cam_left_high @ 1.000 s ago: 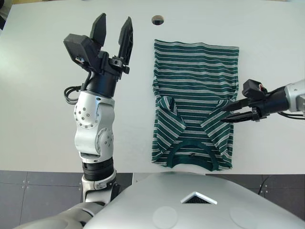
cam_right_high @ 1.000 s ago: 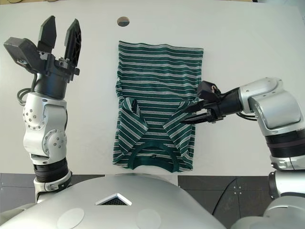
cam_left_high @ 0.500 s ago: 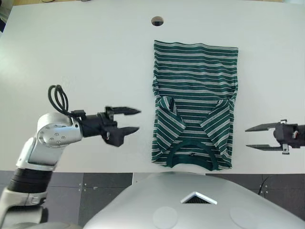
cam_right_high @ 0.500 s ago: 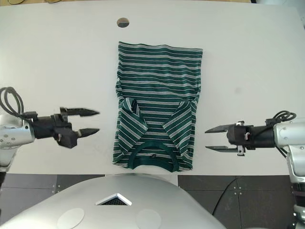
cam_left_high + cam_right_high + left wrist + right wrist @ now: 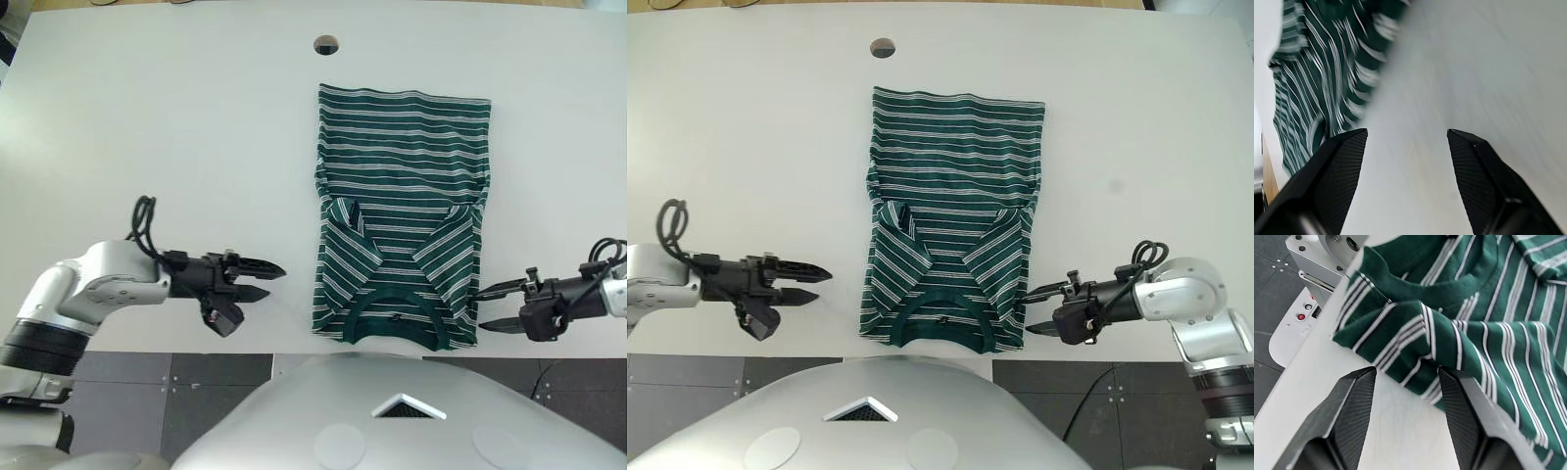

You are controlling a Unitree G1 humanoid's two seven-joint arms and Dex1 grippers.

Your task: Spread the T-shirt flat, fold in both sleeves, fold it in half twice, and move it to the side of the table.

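A green T-shirt (image 5: 404, 206) with white stripes lies flat on the white table (image 5: 147, 127), collar toward the near edge, both sleeves folded in over the chest. My left gripper (image 5: 266, 279) is open, low over the table, a short way left of the shirt's near left corner. In its wrist view the fingers (image 5: 1337, 171) frame bare table, with the T-shirt (image 5: 1317, 78) beyond. My right gripper (image 5: 487, 306) is open at the shirt's near right corner (image 5: 1400, 357), its fingertips (image 5: 1356, 396) on either side of the folded shoulder edge.
A round cable hole (image 5: 325, 44) sits in the table behind the shirt. The table's near edge (image 5: 118, 351) runs just under both grippers, with dark floor below. Wide bare tabletop lies left and right of the shirt.
Both arms came down from higher poses to the table's near edge. The left gripper dropped and neared the shirt's near left corner; the right one moved in to the near right corner.
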